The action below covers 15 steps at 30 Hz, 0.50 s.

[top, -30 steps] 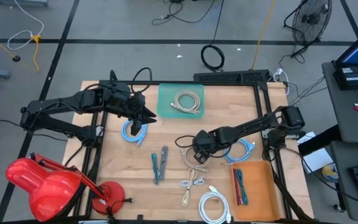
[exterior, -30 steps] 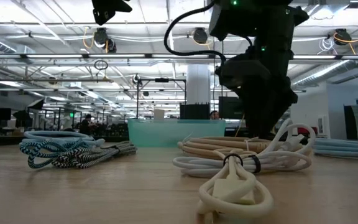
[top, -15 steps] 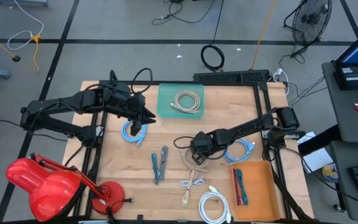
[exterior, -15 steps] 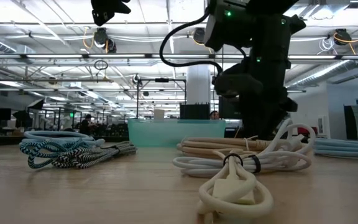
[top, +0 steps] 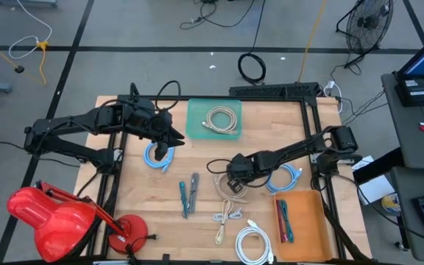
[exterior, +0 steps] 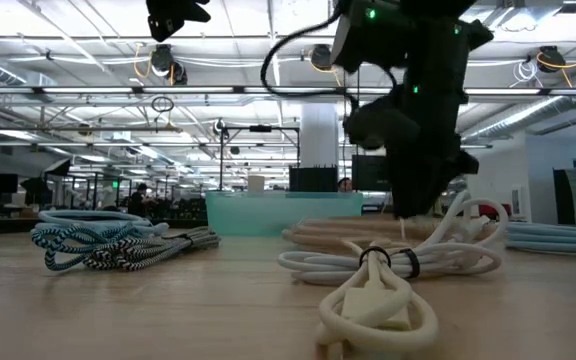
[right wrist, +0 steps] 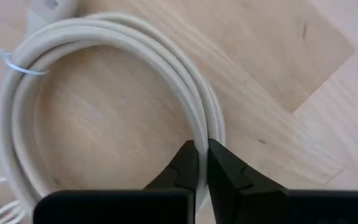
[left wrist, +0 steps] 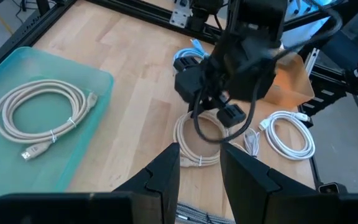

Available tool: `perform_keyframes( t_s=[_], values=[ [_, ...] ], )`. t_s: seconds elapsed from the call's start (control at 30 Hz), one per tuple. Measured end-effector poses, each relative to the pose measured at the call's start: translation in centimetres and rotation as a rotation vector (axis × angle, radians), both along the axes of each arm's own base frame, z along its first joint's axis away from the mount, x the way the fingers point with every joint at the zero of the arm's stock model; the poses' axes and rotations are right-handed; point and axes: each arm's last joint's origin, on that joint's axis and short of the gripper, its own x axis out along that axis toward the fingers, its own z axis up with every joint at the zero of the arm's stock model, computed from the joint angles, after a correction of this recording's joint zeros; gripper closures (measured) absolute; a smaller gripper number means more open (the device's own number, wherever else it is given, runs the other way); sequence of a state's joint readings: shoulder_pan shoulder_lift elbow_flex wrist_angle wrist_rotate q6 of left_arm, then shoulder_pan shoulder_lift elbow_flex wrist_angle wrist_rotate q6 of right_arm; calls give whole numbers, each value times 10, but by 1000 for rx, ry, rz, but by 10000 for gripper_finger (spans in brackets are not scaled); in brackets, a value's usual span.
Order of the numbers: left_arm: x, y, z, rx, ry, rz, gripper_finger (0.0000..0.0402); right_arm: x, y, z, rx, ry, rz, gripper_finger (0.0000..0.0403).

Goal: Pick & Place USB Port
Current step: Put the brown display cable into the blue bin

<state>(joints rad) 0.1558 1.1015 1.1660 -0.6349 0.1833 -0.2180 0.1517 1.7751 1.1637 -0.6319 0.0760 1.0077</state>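
Beige cable coil lies near the middle of the wooden surface, and the right end effector is down on it with its fingers pinched together on the coil's strands; the right wrist view shows the two dark fingertips nearly meeting around the pale cord. From the coil, a teal tray sits at about 12 o'clock near the far edge, holding another beige coiled cable. A blue cable lies at roughly 10 o'clock, a second blue cable at 3 o'clock under the right arm, and an orange tray with dark cables at 4 o'clock. A white cable lies at 5 o'clock, a small cream cable at 6 o'clock, and a teal-grey bundle at 9 o'clock. The left end effector hangs above the surface beside the teal tray, its fingers narrowly parted and holding nothing.
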Motion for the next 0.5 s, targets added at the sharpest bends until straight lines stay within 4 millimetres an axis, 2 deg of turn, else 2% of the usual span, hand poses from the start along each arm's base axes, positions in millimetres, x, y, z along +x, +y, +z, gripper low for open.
perform_keyframes(
  t_s=[0.3, 0.5],
  values=[
    [0, 0, 0, 10, 0, 10, 284, -13, -2, 51, 43, -171, -55, 395],
    [0, 3, 0, 27, 6, 94, 284, -26, -5, 85, 71, -308, -63, 395]
  ],
)
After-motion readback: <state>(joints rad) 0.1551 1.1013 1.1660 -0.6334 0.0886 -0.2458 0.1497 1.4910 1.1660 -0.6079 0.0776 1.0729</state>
